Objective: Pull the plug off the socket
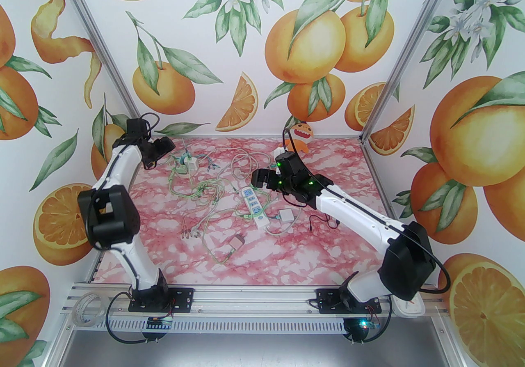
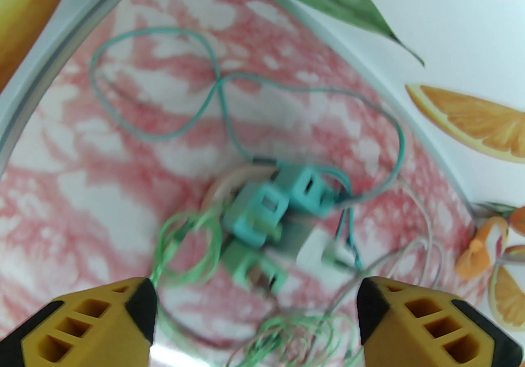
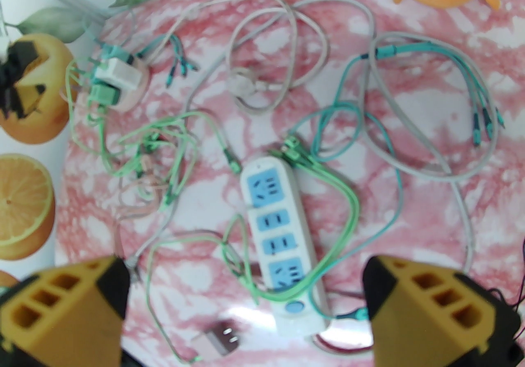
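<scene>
The desk (image 1: 328,242) is a proper cable mess. Thin green wires (image 3: 311,168) are draped right across the white power strip (image 3: 279,242) in the middle, and its blue outlets all look empty. Grey cord (image 3: 243,84) loops lie beyond it, a loose charger (image 3: 219,342) sits by its near end, and an orange plush toy (image 1: 302,135) is parked against the back wall. The right pincer (image 3: 246,275) hangs over the strip with its jaws spread wide and nothing in them. The stuff that matters is off in the far left corner: a clump of teal and green plugs (image 2: 262,209) bunched around a white block (image 2: 316,248). It sits on something round and pinkish, with coils of green wire (image 2: 170,252) tangled on its near side. The left pincer (image 2: 256,299) hovers just short of that clump, jaws apart and gripping nothing, with the plugs lying straight ahead of the gap. That shot is blurry, so whether any plug is actually seated in the block can't be told.
</scene>
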Controlling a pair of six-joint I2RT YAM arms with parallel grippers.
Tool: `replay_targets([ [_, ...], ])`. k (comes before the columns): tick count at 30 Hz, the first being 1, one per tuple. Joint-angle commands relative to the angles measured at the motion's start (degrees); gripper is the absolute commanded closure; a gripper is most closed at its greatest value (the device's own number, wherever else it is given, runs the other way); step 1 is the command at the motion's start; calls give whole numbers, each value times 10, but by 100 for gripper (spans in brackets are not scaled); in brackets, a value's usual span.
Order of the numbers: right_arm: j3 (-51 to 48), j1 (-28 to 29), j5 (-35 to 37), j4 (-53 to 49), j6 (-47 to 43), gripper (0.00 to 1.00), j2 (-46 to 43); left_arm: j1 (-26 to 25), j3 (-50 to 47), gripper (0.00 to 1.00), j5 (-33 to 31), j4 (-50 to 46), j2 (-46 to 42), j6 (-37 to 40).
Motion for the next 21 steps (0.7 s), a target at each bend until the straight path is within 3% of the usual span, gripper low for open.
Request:
replay_targets([
  [1,21,9,29,-23,-5,0,-9,6,66,40,4,6,56,5],
  [2,23,10,32,-27,-5,0,-10,6,85,41,2,4,77,6],
  [4,23,11,37,-34,-5,0,-12,6,127,53,-6,-8,114,12],
  [11,20,12,45,-39,-6,0,-18,-6,209,57,14,-30,215,27],
  [21,36,12,46,-41,-19,0,-9,-55,129,57,32,-7,198,45],
])
